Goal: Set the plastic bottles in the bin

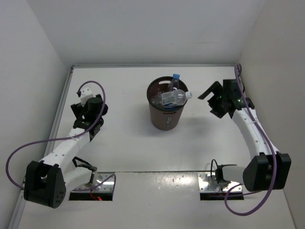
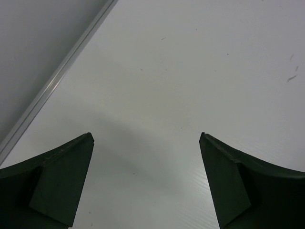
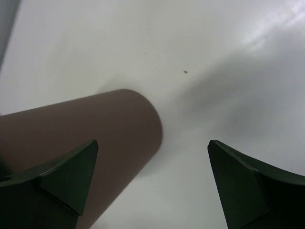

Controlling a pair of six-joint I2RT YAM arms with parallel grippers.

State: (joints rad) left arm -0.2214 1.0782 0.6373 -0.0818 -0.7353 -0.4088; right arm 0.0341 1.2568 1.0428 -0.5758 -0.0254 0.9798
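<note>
The dark brown bin [image 1: 166, 117] stands upright at the table's middle back. Clear plastic bottles stick out of it: one with a blue cap [image 1: 175, 79] stands at the back, and one with a white cap [image 1: 177, 98] lies across the rim. The orange bottle is hidden. My right gripper [image 1: 209, 94] is open and empty, just right of the bin's rim; its wrist view shows the bin's brown wall [image 3: 95, 138] at the left between the fingers [image 3: 71, 174]. My left gripper [image 1: 82, 104] is open and empty over bare table at the left.
White walls close the table on the left, back and right. A raised metal strip [image 2: 57, 78] runs along the table's left edge near my left gripper. Purple cables loop off both arms.
</note>
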